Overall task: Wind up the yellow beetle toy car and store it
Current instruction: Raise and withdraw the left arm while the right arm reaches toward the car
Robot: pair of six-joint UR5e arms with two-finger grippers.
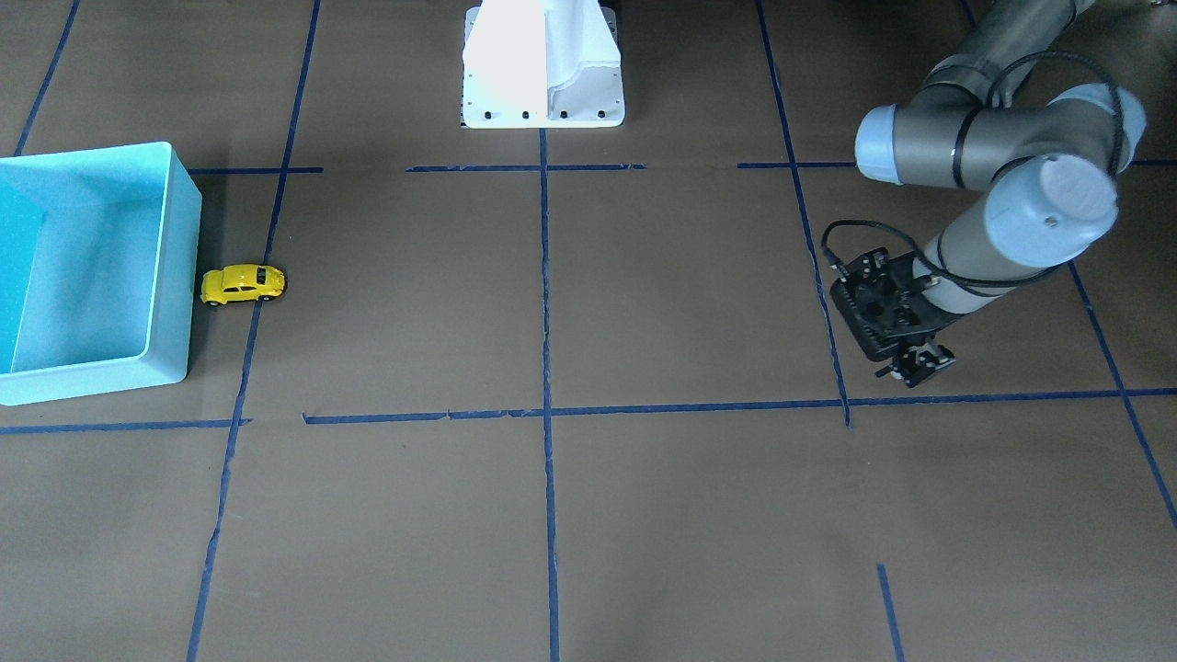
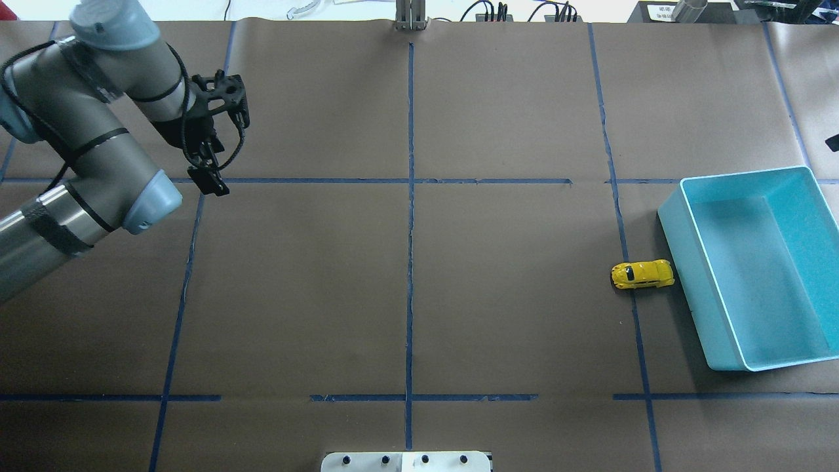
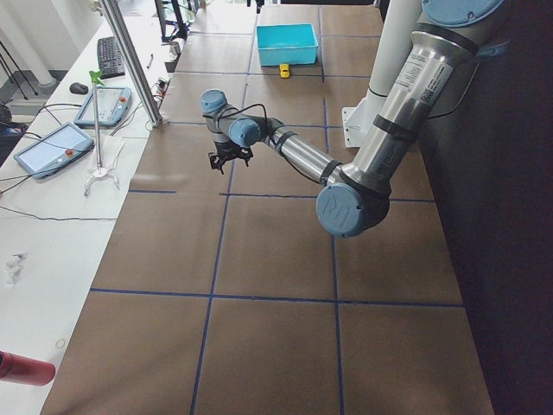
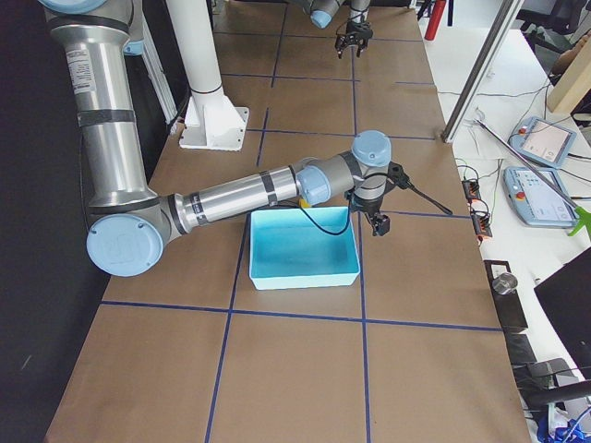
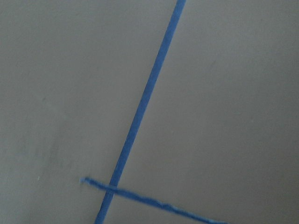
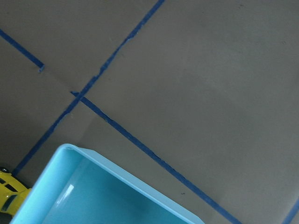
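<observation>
The left arm (image 2: 78,164) came in from the left with its elbow bent and its wrist folded down. Its gripper (image 2: 208,182) pointed at the surface (image 2: 511,295) in the far left part, above a crossing of blue tape lines (image 2: 409,262), with the fingers spread and nothing between them. The right arm (image 4: 240,198) was sharply bent at the elbow, and its gripper (image 4: 379,221) hung above the surface by the far side of the bin (image 2: 698,288). That gripper was wide open. The light blue bin sat at the right. The yellow car (image 2: 642,275) stood on its wheels on the surface just beside the bin's left wall, well apart from the left gripper.
</observation>
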